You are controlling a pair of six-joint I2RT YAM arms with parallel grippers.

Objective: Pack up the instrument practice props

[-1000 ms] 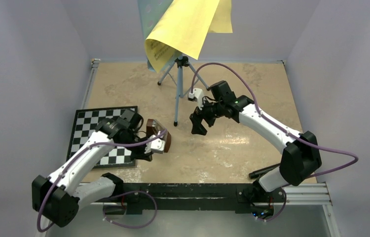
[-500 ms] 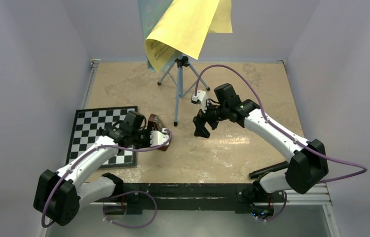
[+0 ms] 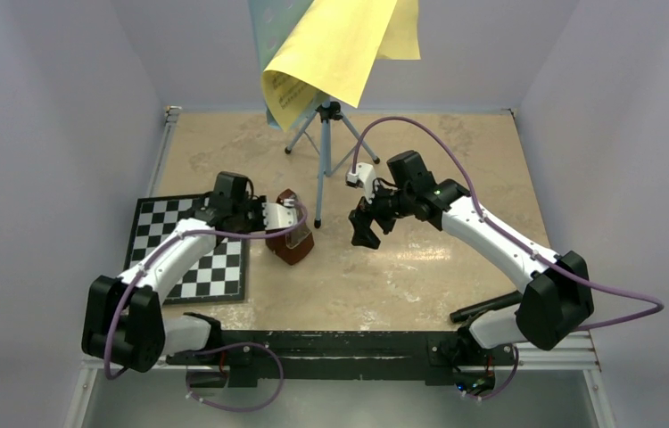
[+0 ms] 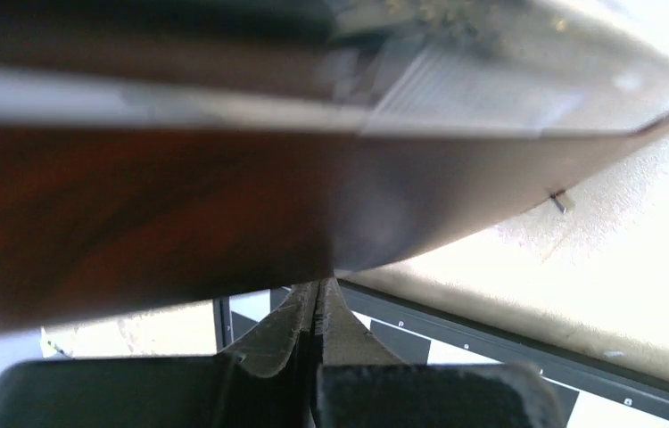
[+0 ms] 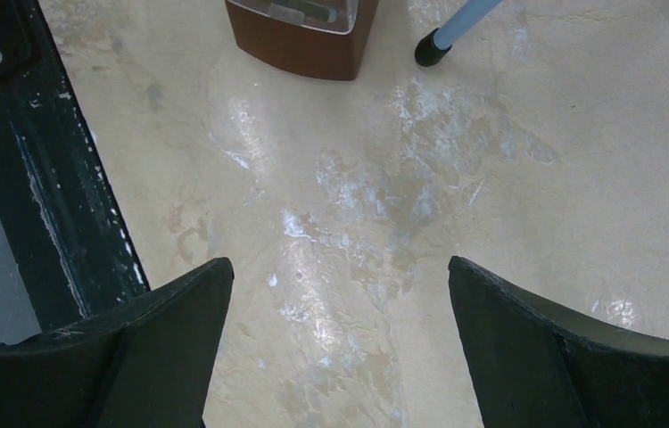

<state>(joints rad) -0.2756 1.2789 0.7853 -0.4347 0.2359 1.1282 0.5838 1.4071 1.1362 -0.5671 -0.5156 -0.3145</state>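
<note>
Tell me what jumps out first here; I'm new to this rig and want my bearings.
The big yellow sheets draped over the light-blue music stand at the far middle of the table grab the eye first. Next comes the brown metronome beside the chessboard, with the shut left gripper right up against it. The right gripper hangs wide open over the table near the stand's front leg.

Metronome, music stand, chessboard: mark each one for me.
metronome (image 3: 295, 252), top view, brown lower body.
music stand (image 3: 321, 178), top view, front tripod leg.
chessboard (image 3: 154, 234), top view, bare squares on its left side.
</note>
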